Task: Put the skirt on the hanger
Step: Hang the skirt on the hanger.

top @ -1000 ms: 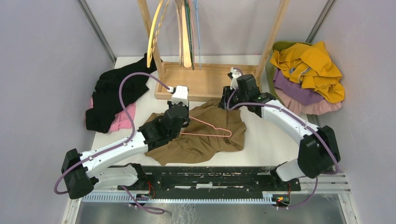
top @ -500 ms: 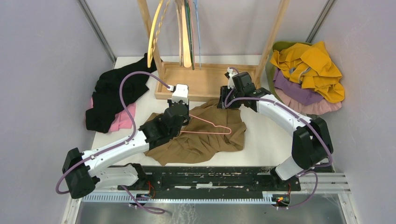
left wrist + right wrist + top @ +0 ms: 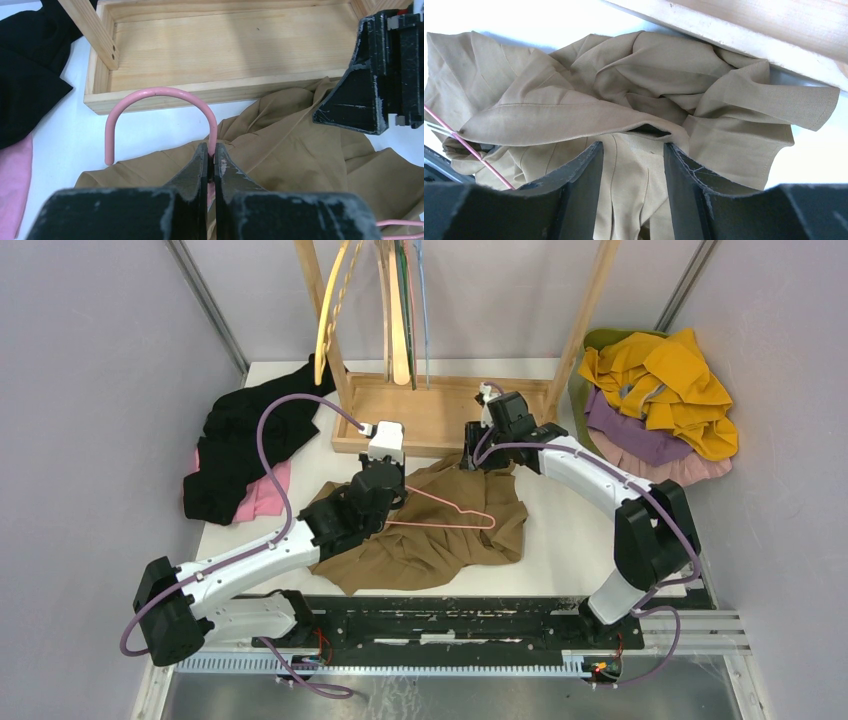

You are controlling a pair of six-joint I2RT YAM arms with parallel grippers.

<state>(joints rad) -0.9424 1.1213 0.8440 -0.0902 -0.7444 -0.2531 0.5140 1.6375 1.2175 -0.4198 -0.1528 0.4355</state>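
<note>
A tan skirt [image 3: 430,530] lies crumpled on the white table in front of the wooden rack base. A pink wire hanger [image 3: 455,517] is held up above it. My left gripper [image 3: 211,150] is shut on the hanger's neck just below its pink hook [image 3: 157,93]; the skirt [image 3: 300,145] lies under it. My right gripper [image 3: 631,150] is open, its fingers [image 3: 584,170] down over the skirt's [image 3: 574,117] far edge with cloth between them. In the top view the right gripper [image 3: 480,452] sits at the skirt's back edge by the rack base.
A wooden rack base [image 3: 440,415] with uprights and hanging hangers [image 3: 400,310] stands behind the skirt. Black and pink clothes [image 3: 245,445] lie at the left. A yellow, purple and pink pile [image 3: 660,400] lies at the right.
My right gripper has moved only slightly left, still at the skirt's far edge. The left gripper and hanger have stayed put.
</note>
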